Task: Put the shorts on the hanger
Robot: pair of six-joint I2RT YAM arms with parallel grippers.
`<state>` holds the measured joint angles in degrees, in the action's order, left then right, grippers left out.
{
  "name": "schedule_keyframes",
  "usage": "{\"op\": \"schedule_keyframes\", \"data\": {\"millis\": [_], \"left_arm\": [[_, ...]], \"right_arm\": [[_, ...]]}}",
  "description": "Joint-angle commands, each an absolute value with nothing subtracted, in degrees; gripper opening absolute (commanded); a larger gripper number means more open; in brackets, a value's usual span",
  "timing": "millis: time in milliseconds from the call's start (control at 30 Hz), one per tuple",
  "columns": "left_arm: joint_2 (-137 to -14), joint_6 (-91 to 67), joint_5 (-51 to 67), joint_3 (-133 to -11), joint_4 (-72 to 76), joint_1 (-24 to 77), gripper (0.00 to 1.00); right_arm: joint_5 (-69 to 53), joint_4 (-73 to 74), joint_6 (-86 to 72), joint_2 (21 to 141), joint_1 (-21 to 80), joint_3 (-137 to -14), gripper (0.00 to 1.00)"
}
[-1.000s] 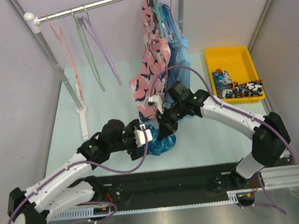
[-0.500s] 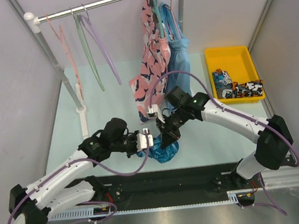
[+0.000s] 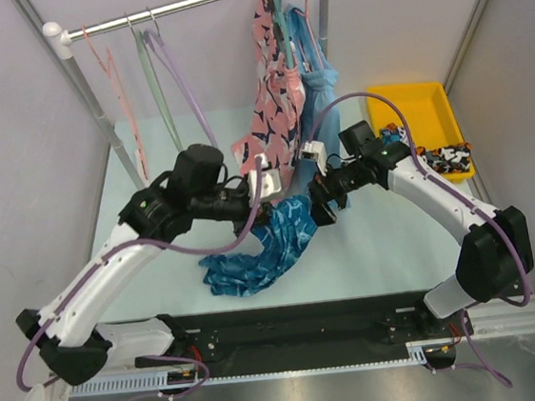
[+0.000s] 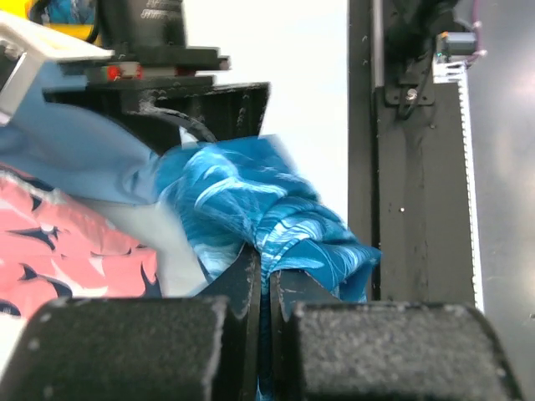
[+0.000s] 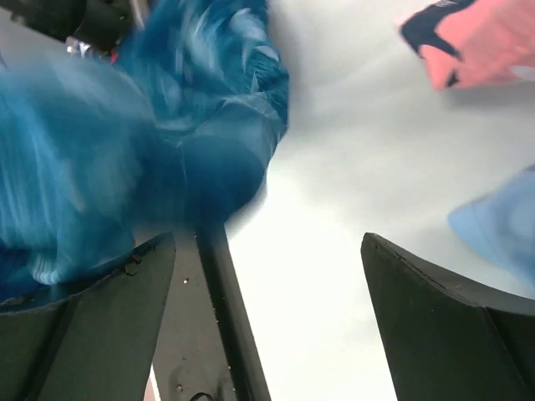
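The blue-and-teal leaf-print shorts [image 3: 270, 243] hang off the table, draping down to the left, with my left gripper [image 3: 262, 199] shut on a bunched fold at their top. The left wrist view shows both fingers pressed together on that shorts fabric [image 4: 251, 196] at the left gripper [image 4: 267, 271]. My right gripper [image 3: 322, 204] is just right of the shorts, open and holding nothing. In its wrist view the right gripper [image 5: 267, 246] stands wide over bare table, with the blurred shorts [image 5: 167, 125] up to the left. The lilac hanger [image 3: 184, 85] hangs empty on the rail at the back left.
A pink patterned garment [image 3: 273, 114] and a light-blue garment [image 3: 317, 80] hang on the rail just behind both grippers. A green hanger [image 3: 155, 88] and a pink hanger [image 3: 112, 83] hang beside the lilac one. A yellow tray [image 3: 415, 99] with folded clothes sits at the right.
My left gripper has shut on the shorts and lifted them up and back off the table. My right gripper has opened, let go of the shorts and drawn back to the right.
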<state>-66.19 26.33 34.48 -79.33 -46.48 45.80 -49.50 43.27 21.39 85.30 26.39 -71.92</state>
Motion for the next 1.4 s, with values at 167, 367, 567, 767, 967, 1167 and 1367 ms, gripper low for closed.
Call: {"op": "schedule_keyframes", "data": {"millis": [167,367,567,767,967,1167,1367], "left_arm": [[-75.13,21.7,24.44,-92.44,-50.17,48.24,0.0],[-85.4,21.62,18.99,-95.08,-50.54,58.26,0.01],[-95.7,25.82,21.84,-105.8,-56.67,61.09,0.46],[-78.87,29.34,37.44,-83.14,-57.48,48.0,0.87],[-58.99,36.21,26.55,-65.59,-61.51,47.29,0.9],[-48.46,40.6,23.65,-56.36,-68.63,42.54,0.84],[-41.23,43.59,23.81,-55.37,-74.0,39.91,0.83]], "right_arm": [[-48.77,42.01,18.54,80.34,20.67,-69.43,0.96],[-53.35,45.43,21.88,76.03,6.78,-69.78,1.0],[-53.43,50.18,26.09,71.55,-3.32,-69.87,1.0],[-53.62,56.07,33.3,67.68,-1.68,-69.79,1.0],[-46.95,50.82,30.42,70.48,16.24,-69.26,0.97],[-36.66,33.25,21.28,79.09,35.66,-68.82,0.95],[-22.17,16.19,18.46,91.04,50.94,-69.69,0.96]]}}
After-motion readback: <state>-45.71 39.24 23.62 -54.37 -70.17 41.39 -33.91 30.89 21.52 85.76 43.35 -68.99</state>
